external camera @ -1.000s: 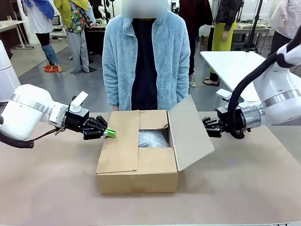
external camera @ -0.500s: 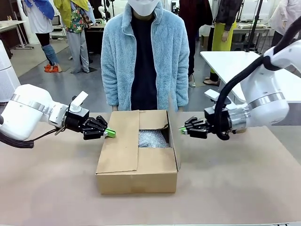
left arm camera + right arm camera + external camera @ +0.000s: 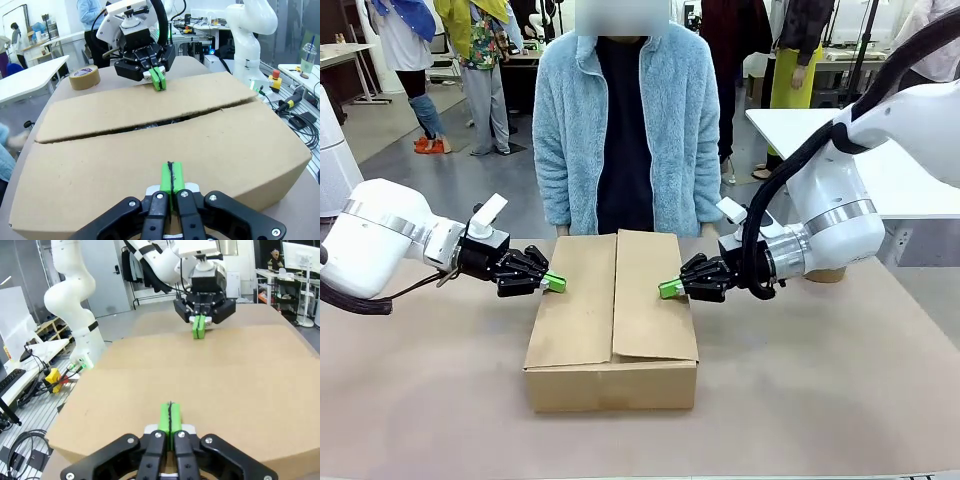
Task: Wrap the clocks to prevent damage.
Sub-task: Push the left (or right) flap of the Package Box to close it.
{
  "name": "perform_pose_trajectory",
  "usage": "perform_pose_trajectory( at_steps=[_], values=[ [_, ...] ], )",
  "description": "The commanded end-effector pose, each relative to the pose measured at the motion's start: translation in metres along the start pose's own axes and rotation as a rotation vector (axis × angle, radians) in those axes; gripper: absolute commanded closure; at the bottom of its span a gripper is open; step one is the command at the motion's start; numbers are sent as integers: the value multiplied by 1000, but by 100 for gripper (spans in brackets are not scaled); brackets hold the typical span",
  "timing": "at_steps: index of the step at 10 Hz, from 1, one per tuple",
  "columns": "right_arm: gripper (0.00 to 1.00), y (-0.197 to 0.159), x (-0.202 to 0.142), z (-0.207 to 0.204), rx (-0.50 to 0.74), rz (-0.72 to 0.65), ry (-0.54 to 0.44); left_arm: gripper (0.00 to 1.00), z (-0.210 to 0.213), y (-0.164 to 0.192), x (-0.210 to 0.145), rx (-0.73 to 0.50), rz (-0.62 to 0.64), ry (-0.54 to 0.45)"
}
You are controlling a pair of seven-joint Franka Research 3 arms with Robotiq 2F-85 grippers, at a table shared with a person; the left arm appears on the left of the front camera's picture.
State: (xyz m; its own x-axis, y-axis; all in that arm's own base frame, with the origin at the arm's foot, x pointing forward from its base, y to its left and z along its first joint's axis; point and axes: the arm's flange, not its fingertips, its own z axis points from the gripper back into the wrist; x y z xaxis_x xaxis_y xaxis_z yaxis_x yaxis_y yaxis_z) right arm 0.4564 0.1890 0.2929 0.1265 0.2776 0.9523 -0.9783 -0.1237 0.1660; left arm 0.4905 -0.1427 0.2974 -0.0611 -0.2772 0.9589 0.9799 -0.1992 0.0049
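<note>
We see a plain brown box (image 3: 610,320) with no print on it. It sits on a pale brown desk (image 3: 820,400). The left gripper (image 3: 556,283) is black with bright green pads. The right gripper (image 3: 668,289) is the same black and green. The left arm (image 3: 380,250) and the right arm (image 3: 840,190) are white, each with a silver band. The person's jacket (image 3: 570,130) is light blue and fluffy, over a dark shirt (image 3: 623,140). The roll of tape (image 3: 84,77) is light brown. The floor (image 3: 470,185) is grey.
</note>
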Motion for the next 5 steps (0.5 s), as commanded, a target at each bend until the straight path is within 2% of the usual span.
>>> perform_pose_trajectory(
  at_steps=[1, 3, 4, 5],
  values=[
    [99, -9, -19, -2, -44, 0, 19, 99, -3, 1, -4, 6, 7, 6],
    [99, -12, -34, 5, -40, -25, 28, 99, -3, 1, -4, 6, 7, 6],
    [99, -8, -35, 9, 2, 9, 42, 99, -3, 1, -4, 6, 7, 6],
    [99, -2, -9, 2, -2, -19, -4, 99, -3, 1, -4, 6, 7, 6]
  ],
)
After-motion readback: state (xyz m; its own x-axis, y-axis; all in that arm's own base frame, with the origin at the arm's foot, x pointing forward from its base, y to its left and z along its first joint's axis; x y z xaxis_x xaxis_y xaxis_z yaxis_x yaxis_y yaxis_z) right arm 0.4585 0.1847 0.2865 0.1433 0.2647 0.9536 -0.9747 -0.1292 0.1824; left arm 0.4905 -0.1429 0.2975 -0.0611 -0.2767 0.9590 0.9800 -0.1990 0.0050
